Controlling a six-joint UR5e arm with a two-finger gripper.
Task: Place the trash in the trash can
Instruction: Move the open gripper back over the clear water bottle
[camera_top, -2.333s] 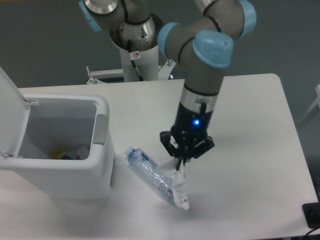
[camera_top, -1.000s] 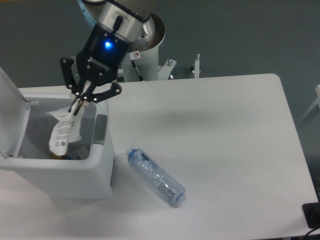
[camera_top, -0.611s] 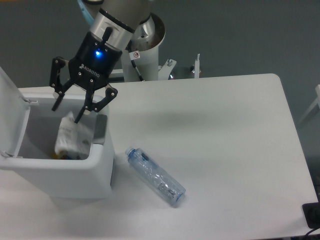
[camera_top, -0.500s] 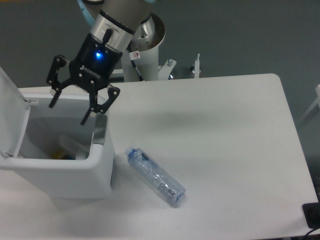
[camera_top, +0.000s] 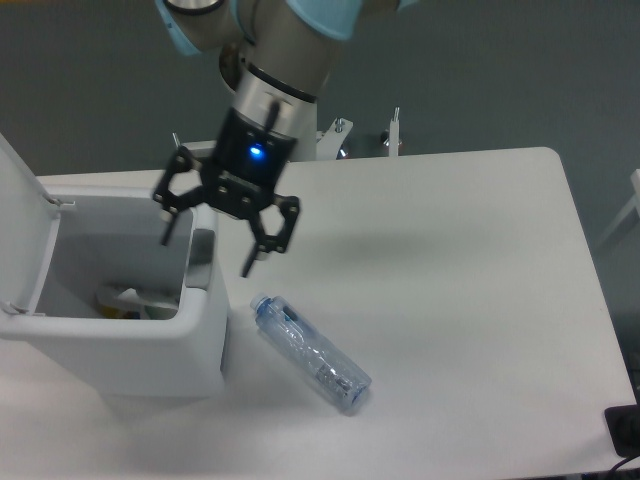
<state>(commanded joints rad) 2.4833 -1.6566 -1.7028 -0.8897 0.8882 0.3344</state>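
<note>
A crushed clear plastic bottle (camera_top: 312, 353) with a blue cap lies on the white table, just right of the trash can. The trash can (camera_top: 130, 355) is a white bin at the left with its lid (camera_top: 22, 235) swung open. Inside it, near the bottom, a whitish crumpled wrapper (camera_top: 122, 298) shows among other bits. My gripper (camera_top: 208, 250) hangs open and empty above the bin's right rim, up and to the left of the bottle, its fingers spread wide.
The arm's white base column (camera_top: 285, 110) stands behind the table with a metal bracket (camera_top: 390, 135) beside it. The table's right edge (camera_top: 590, 290) runs along the right, and a dark object (camera_top: 625, 430) sits at the lower right corner.
The wrapper was lifted from beside the bottle, carried over the bin and dropped in as the gripper opened. The open gripper has since moved right, to above the bin's right rim.
</note>
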